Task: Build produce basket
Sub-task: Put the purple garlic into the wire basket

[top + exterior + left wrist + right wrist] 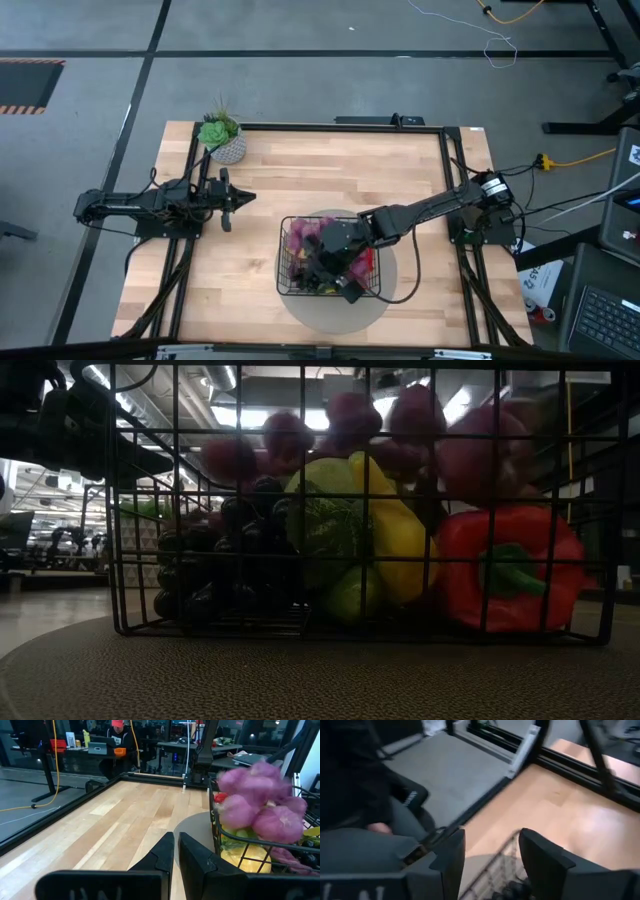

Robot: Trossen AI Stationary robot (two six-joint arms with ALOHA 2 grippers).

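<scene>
The black wire basket stands on a round grey mat at the table's near middle. Produce fills it: purple bulbs on top, dark grapes, a green pear, a yellow piece and a red pepper. My right gripper hovers over the basket, slanting down. In the right wrist view its fingers are open with nothing between them, and the basket's rim shows below. My left gripper waits shut at the table's left, pointing level toward the basket.
A small white pot with a green succulent stands at the far left corner. Bare wood lies between the left gripper and the basket and along the far side. A person in dark clothes is beyond the table's edge in the right wrist view.
</scene>
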